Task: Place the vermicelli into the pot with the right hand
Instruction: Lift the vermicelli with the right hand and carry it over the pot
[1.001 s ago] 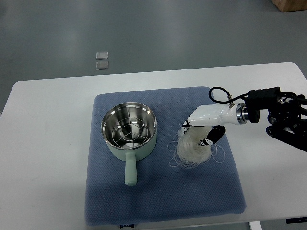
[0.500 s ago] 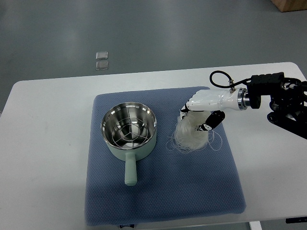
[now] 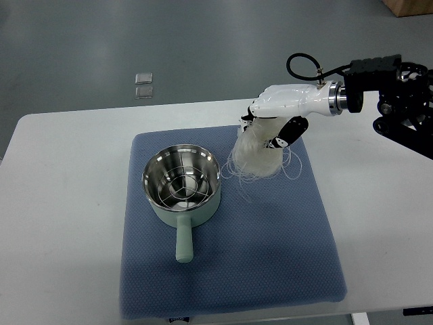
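Fingers [image 3: 252, 114] of right hand [image 3: 281, 108] clasp vermicelli [image 3: 256, 152] beside pot [image 3: 181, 186]; no legible writing.

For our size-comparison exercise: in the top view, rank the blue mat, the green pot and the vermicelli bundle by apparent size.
1. Blue quilted mat
2. Pale green metal-lined pot
3. White vermicelli bundle, lifted nearer the camera, so possibly flattered

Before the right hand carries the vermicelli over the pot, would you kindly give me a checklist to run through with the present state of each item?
1. Right hand shut on the vermicelli: ok.
2. Bundle clear of the blue mat: cannot tell; from above the height does not show.
3. Pot upright and open, only a wire rack inside: ok.
4. Bundle over the pot: not ok; it hangs beside the pot's right rim.
5. Loose strands kept in: not ok; several trail out of the bundle.
6. Pot handle out of the path: ok; it points toward the robot.
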Controlling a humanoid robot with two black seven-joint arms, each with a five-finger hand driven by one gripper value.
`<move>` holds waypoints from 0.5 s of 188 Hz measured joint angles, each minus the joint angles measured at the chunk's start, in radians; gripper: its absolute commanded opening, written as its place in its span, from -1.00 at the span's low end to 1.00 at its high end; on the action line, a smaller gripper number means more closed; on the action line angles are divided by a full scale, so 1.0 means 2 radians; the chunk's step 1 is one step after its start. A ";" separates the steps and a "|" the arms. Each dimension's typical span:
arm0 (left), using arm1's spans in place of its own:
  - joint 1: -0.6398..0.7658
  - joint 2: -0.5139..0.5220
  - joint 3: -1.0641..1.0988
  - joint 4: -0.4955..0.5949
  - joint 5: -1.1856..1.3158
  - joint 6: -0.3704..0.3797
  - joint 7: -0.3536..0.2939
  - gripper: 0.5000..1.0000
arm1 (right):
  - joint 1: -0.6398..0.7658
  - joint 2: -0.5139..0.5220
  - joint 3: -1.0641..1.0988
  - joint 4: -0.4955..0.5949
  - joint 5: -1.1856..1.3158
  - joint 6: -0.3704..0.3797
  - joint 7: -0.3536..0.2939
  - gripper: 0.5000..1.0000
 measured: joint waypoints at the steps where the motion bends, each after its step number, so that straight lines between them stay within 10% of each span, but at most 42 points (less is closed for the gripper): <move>1: 0.000 0.000 0.000 0.000 0.000 0.000 0.000 1.00 | 0.001 0.000 0.000 0.000 0.000 0.000 0.000 -1.00; 94: 0.000 0.000 -0.001 0.000 0.000 0.000 0.000 1.00 | 0.083 0.087 -0.001 -0.018 0.000 0.020 -0.001 -1.00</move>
